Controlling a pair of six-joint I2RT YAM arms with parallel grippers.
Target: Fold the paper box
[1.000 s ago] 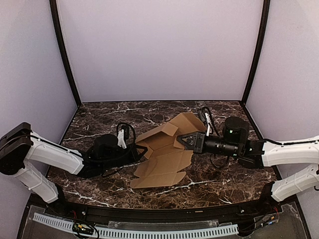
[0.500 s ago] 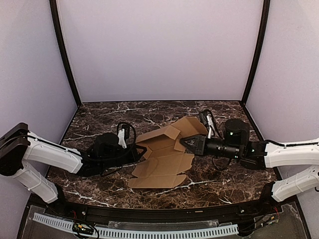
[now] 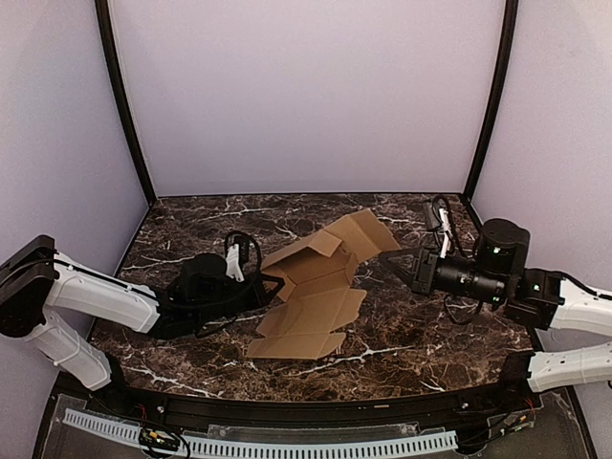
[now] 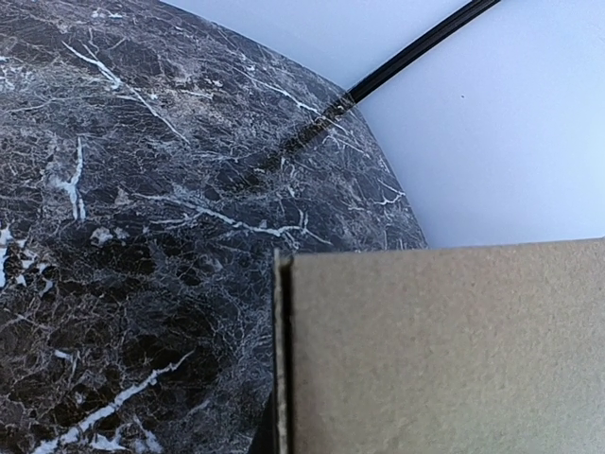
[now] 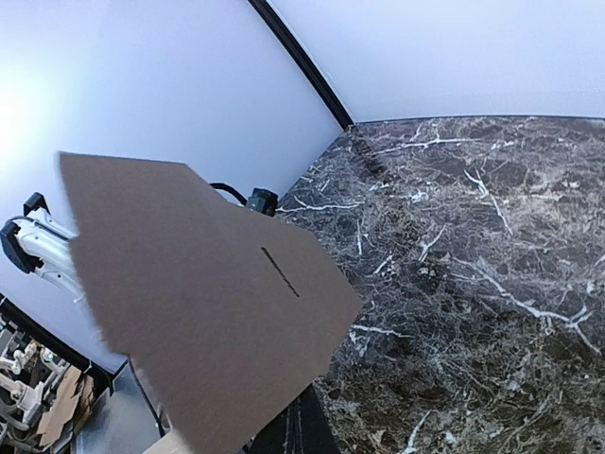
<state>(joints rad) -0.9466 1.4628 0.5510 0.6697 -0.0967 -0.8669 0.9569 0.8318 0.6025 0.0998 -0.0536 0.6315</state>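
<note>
Matt cardboard paper box, glossy veined marble-look table.

left arm and right arm white-shelled, black joints, looping black cables.

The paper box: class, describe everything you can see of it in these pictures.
The paper box is a plain tan, unprinted sheet of thin cardboard, die-cut into panels and flaps, with a narrow slot in one panel. It is partly folded: the near panels hang at a slant above the dark marble table, while the far panels and the far-right flap tilt upward. The left gripper is shut on its left edge. The shut right gripper sits at the raised flap's edge; whether it pinches it is unclear.
</note>
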